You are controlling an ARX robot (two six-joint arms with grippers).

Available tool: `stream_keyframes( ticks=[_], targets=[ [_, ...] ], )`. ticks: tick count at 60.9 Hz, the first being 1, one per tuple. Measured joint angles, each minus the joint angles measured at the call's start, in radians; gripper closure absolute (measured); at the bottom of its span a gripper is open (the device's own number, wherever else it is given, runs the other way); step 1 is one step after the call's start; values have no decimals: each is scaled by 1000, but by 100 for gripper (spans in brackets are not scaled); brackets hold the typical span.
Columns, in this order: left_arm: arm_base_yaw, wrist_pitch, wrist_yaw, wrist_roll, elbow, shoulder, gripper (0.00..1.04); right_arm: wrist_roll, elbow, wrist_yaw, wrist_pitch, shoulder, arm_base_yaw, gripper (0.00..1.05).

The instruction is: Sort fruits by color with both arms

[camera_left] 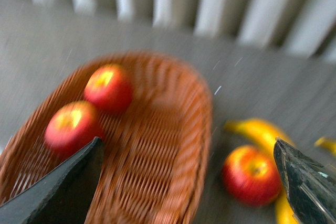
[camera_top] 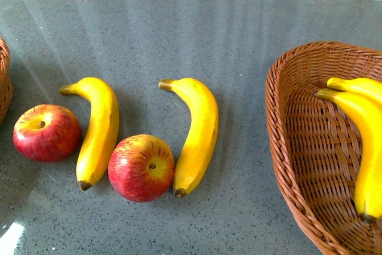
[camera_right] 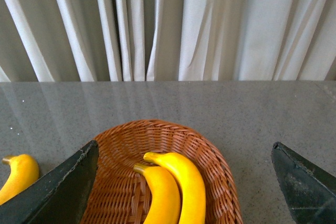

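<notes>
On the grey table (camera_top: 179, 34), lower left of the front view, four fruits lie in a row: left apple (camera_top: 46, 132), left banana (camera_top: 97, 129), middle apple (camera_top: 141, 167), middle banana (camera_top: 196, 135). The right basket (camera_top: 292, 147) at the right edge holds two bananas (camera_top: 365, 141). The left gripper (camera_left: 186, 141), its view blurred, hangs spread wide over the left basket (camera_left: 157, 156) with two apples (camera_left: 108, 87) inside. The right gripper (camera_right: 184, 144) is spread and empty too.

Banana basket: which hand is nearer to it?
Right. The right hand hangs just over the banana basket; the left hand is over the apple basket, on the opposite side.
</notes>
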Motion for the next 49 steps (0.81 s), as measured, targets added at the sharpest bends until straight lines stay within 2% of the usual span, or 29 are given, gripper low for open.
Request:
stream_keyframes(
  ticks=[3, 10, 26, 36, 49],
  targets=[
    [-69, -64, -93, -126, 57, 145, 9, 0, 0, 0, 0, 0, 0, 9],
    [-127, 83, -95, -220, 138, 384, 9, 0, 0, -1, 0, 0, 0, 9],
    [-196, 339, -63, -151, 282, 803, 9, 0, 0, -1, 0, 0, 0, 9],
    [-258, 416, -41, -106, 321, 992, 9, 0, 0, -1, 0, 0, 0, 9],
    [-272, 460, -35, -93, 322, 1130, 9, 0, 0, -1, 0, 0, 0, 9]
  ],
)
